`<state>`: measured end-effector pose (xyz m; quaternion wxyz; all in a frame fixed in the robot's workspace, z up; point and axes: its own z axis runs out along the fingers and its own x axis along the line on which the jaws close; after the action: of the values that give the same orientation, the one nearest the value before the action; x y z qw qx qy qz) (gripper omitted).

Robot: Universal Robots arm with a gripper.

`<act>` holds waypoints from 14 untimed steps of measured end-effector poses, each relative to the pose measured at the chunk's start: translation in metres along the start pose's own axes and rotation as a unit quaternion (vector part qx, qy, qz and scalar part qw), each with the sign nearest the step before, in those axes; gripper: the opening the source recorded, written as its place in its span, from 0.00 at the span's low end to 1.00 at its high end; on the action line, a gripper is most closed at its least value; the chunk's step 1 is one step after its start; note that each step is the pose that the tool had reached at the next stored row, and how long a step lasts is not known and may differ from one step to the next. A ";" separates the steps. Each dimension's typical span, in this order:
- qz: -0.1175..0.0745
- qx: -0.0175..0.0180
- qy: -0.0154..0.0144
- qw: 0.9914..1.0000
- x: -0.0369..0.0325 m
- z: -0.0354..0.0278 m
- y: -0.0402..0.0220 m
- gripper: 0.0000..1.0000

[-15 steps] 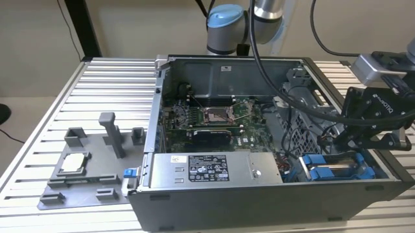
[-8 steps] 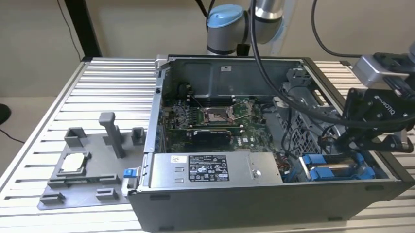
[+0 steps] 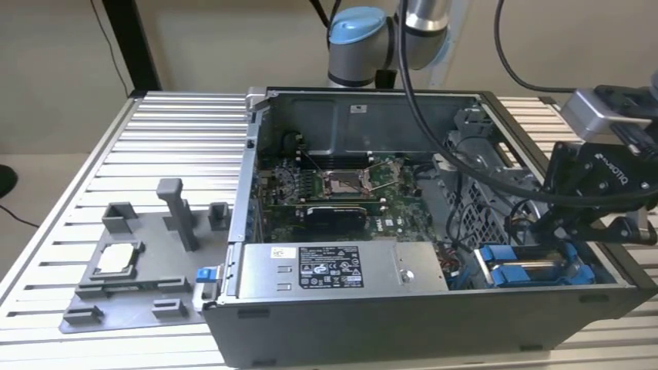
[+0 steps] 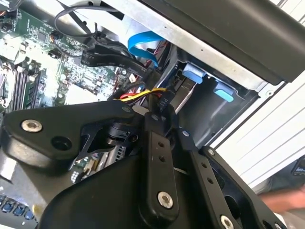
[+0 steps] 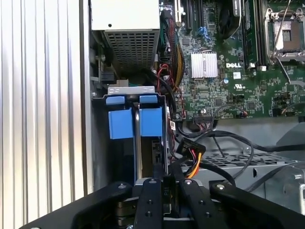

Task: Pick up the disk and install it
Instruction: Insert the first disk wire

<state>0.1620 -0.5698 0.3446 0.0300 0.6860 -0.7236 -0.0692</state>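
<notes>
Two carriers with blue tabs, only one holding a drive, stand on edge side by side in the bay at the corner of the open computer case (image 3: 340, 320). The disk (image 5: 151, 121) is in the one nearer the motherboard (image 5: 224, 81), and its blue tab also appears in the exterior view as the disk (image 3: 498, 254) and in the second wrist view as the disk (image 4: 190, 76). My gripper (image 5: 167, 180) hangs over the bay, in line with this disk's far end. The black fingers (image 4: 157, 143) are drawn close together. I cannot tell whether they touch the disk.
A grey power supply box (image 3: 329, 266) sits beside the bay. Black, red and yellow cables (image 5: 190, 162) run close to the gripper. A grey fixture (image 3: 134, 270) holding a small square chip lies at the exterior view's left. A person's hand (image 4: 286, 200) is at the table's edge.
</notes>
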 end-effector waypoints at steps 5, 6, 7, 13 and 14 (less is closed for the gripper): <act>0.000 -0.006 0.000 1.000 0.0012 0.0000 -0.0007 0.00; 0.000 -0.007 0.000 1.000 0.0012 -0.0001 -0.0013 0.00; 0.000 -0.007 0.000 1.000 0.0012 -0.0001 -0.0020 0.00; 0.001 -0.008 0.000 1.000 0.0016 0.0010 -0.0047 0.00; 0.000 -0.008 0.000 1.000 0.0017 0.0014 -0.0049 0.00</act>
<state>0.1666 -0.5717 0.3424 0.0361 0.6854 -0.7234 -0.0750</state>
